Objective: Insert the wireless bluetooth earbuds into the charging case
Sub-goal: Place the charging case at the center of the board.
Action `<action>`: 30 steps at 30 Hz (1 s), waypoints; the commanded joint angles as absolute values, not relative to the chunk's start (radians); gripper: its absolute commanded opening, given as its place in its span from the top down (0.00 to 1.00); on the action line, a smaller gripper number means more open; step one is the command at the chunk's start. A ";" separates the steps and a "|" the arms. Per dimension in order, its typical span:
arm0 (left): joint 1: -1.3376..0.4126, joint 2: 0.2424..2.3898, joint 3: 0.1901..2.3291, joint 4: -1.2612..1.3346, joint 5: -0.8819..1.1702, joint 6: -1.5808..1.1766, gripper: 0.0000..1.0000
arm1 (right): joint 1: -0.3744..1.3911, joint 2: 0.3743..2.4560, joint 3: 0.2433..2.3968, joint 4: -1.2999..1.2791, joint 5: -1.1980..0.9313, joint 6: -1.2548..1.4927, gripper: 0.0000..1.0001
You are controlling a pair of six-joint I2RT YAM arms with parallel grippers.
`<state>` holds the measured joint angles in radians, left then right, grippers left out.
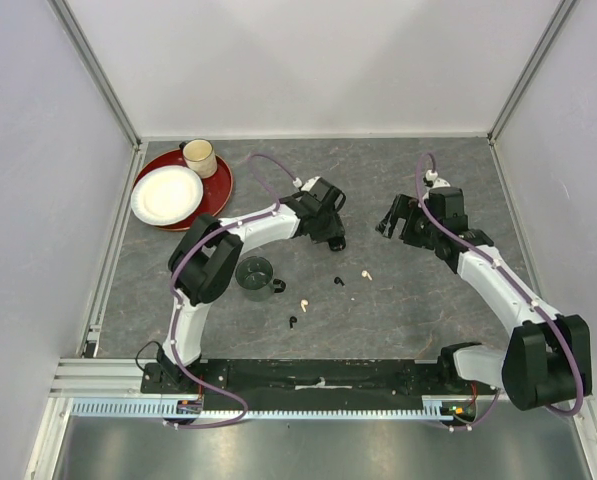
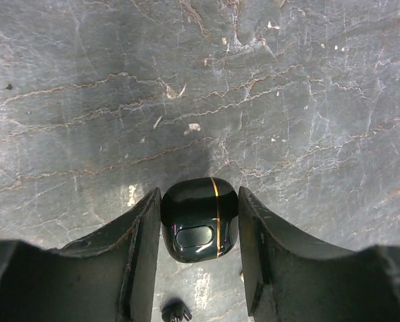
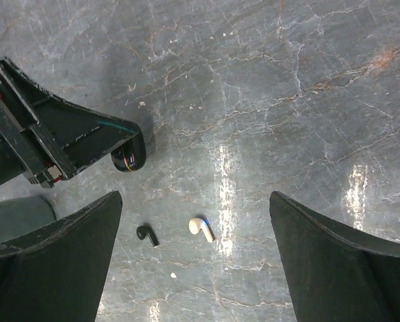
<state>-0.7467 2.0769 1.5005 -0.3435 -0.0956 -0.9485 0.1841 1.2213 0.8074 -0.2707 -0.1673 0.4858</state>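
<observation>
**Overhead view.** The left gripper [image 1: 335,241], at frame centre, is clamped on the black charging case [image 2: 200,225]. The right gripper [image 1: 388,222], just right of centre, stands well apart from it with its jaws spread wide and nothing between them. Below the two grippers, four earbuds lie loose on the grey tabletop [image 1: 428,310]. A black earbud [image 1: 339,281] and a white earbud [image 1: 367,274] lie side by side. Farther down and left are a second white earbud [image 1: 303,305] and a second black earbud [image 1: 293,322], both near the green mug [image 1: 255,277]. At upper left, a white plate [image 1: 166,195] and a cream cup [image 1: 199,157] rest on a red plate [image 1: 221,190].

**Left wrist view.** The case sits between both fingers [image 2: 143,258], touching each. Its gold seam line runs from top to bottom of the case, parallel to the fingers. An oval recess faces the camera. Whether the case rests on the tabletop cannot be told.

**Right wrist view.** The black and white earbuds lie low in the frame, between the open fingers [image 3: 340,261] but untouched. Each has its long axis diagonal, with the head at upper left and the stem pointing to lower right. The other two earbuds are out of sight.
</observation>
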 commanded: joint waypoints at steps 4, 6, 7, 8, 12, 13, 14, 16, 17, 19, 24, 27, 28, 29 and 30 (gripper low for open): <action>-0.768 2.117 1.606 -0.417 -0.149 -0.948 0.66 | 0.207 1.256 0.801 -0.224 -0.164 0.443 0.02; -0.769 2.115 1.598 -0.419 -0.155 -0.942 0.63 | 0.209 1.262 0.798 -0.219 -0.161 0.442 0.02; -0.769 2.115 1.600 -0.422 -0.153 -0.942 0.62 | 0.213 1.264 0.795 -0.216 -0.163 0.442 0.02; -0.769 2.117 1.598 -0.425 -0.153 -0.940 0.62 | 0.213 1.267 0.792 -0.209 -0.164 0.440 0.02; -0.769 2.114 1.598 -0.428 -0.153 -0.937 0.57 | 0.229 1.273 0.781 -0.203 -0.166 0.440 0.02; -0.767 2.117 1.598 -0.429 -0.152 -0.937 0.56 | 0.233 1.273 0.779 -0.202 -0.166 0.437 0.02; -0.769 2.115 1.598 -0.433 -0.152 -0.936 0.55 | 0.236 1.273 0.776 -0.202 -0.166 0.440 0.02; -0.767 2.117 1.600 -0.443 -0.158 -0.942 0.54 | 0.239 1.275 0.770 -0.199 -0.164 0.439 0.02; -0.769 2.115 1.600 -0.448 -0.160 -0.943 0.53 | 0.242 1.272 0.767 -0.196 -0.164 0.440 0.02; -0.770 2.111 1.600 -0.453 -0.160 -0.939 0.46 | 0.247 1.272 0.758 -0.192 -0.164 0.443 0.02; -0.769 2.092 1.594 -0.457 -0.172 -0.930 0.39 | 0.261 1.273 0.749 -0.176 -0.169 0.446 0.02; -0.769 2.082 1.592 -0.457 -0.175 -0.923 0.34 | 0.265 1.272 0.742 -0.169 -0.170 0.446 0.02; -0.770 2.079 1.591 -0.457 -0.178 -0.922 0.34 | 0.267 1.272 0.741 -0.169 -0.170 0.448 0.02; -0.769 2.072 1.586 -0.457 -0.181 -0.920 0.33 | 0.268 1.272 0.739 -0.167 -0.175 0.446 0.02; -0.769 2.053 1.580 -0.456 -0.187 -0.920 0.33 | 0.270 1.270 0.739 -0.167 -0.176 0.446 0.02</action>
<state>-0.7654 2.1143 1.5658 -0.4503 -0.1486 -0.9447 0.2611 1.2720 0.7467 -0.2180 -0.1646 0.4549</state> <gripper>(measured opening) 0.663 0.982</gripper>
